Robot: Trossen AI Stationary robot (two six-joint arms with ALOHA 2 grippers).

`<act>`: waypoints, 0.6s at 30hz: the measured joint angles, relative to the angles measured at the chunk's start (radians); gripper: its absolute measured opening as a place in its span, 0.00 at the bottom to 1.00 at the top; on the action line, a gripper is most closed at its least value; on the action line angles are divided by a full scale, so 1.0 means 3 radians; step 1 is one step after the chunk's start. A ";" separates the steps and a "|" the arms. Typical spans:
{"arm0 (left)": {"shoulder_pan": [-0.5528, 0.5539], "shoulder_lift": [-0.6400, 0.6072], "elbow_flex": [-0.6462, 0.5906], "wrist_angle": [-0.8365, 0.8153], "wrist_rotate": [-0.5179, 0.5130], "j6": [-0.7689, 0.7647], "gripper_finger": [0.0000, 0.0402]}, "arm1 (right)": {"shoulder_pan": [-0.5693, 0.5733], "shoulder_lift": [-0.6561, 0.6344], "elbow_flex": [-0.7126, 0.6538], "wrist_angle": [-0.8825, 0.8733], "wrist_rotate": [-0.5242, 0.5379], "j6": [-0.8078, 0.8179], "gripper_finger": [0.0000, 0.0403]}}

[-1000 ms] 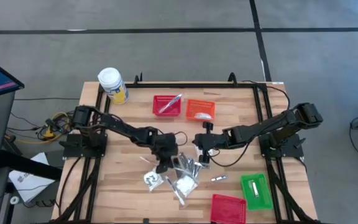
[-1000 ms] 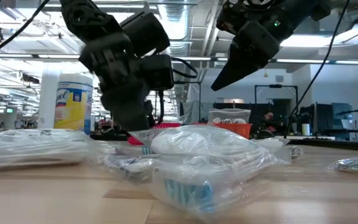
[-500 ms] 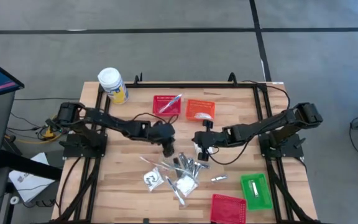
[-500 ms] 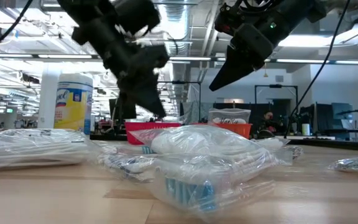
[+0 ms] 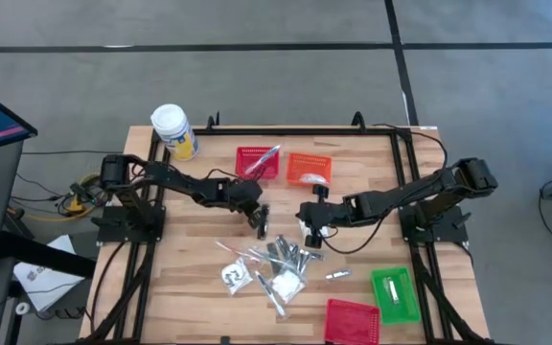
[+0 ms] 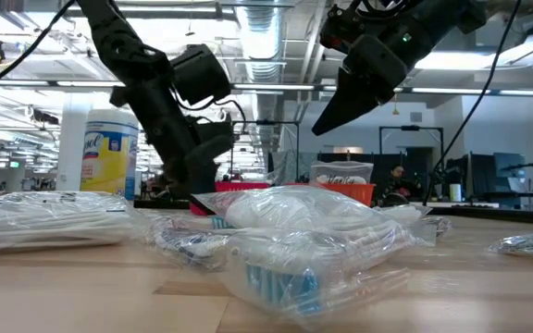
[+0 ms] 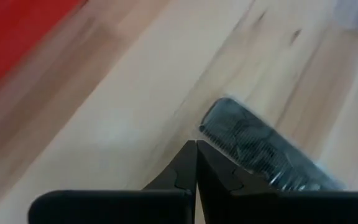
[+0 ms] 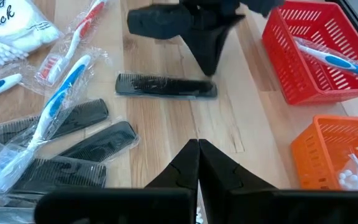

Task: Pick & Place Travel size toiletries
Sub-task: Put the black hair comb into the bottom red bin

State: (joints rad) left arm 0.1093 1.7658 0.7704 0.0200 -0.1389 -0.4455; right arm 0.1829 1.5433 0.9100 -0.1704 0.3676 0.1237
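Left gripper [image 5: 261, 227] poised over a lone black comb [image 8: 166, 86], jaws pressed together, empty.
The toiletry pile [image 5: 274, 266] lies mid-table; the right gripper [image 5: 310, 233] hovers shut. Next, the left likely spreads to pinch the comb.

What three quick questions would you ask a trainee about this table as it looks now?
1. True or false: the red basket at the table's far side holds a toothbrush.
2. Multiple choice: what lies on the wood just beyond the tips of the shut left gripper? A, a black comb. B, a pair of scissors. C, a bar of soap.
3. Count: how many baskets stand on the table?

Key: 1 true. 2 A. 3 four: that red basket, the orange basket, the green basket and the second red basket.
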 joint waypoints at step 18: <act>-0.0298 0.0141 -0.0001 0.0989 0.0664 0.0916 0.00 | 0.0000 0.0000 0.0000 -0.0142 -0.0099 -0.0006 0.00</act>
State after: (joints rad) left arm 0.0200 1.8083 0.7700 0.3168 0.0602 -0.1708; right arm 0.1829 1.5433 0.9100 -0.2129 0.3378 0.1218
